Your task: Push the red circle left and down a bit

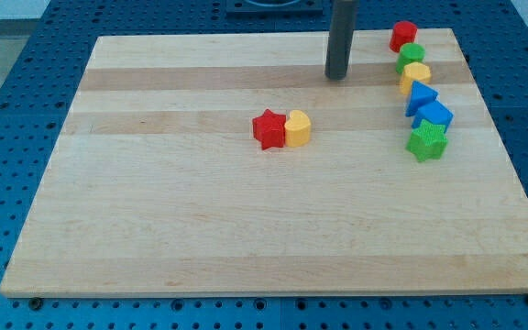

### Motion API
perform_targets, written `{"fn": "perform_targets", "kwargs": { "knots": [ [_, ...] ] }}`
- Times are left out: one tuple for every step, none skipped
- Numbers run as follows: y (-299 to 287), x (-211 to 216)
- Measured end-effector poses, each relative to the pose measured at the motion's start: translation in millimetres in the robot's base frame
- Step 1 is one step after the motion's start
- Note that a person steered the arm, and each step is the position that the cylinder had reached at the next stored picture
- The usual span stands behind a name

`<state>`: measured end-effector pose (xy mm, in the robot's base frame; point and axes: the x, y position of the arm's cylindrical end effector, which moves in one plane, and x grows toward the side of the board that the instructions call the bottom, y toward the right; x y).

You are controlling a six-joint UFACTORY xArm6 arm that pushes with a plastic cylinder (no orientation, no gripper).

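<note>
Sitting at the top right corner of the tabletop, the red circle is the first block of a column that runs down the view's right side. Just below it is a green block, then a yellow block, a blue triangle, a blue block and a green star.

My tip is on the view's left of the red circle and a little lower, with bare wood between them. This is the wrong side, I think: to push the circle left and down, the tip should first go around to its upper right. The space there is narrow, because the circle is near the tabletop's edge.

No claw exists on this arm, only the rod, so nothing is held.

Near the middle, well apart, a red star touches a second yellow block.
</note>
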<state>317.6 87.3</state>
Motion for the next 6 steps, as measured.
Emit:
{"fn": "perform_targets", "kwargs": {
  "knots": [
    [-10, 53],
    [-19, 105],
    [-19, 162],
    [5, 199],
    [53, 194],
    [107, 174]
  ]
}}
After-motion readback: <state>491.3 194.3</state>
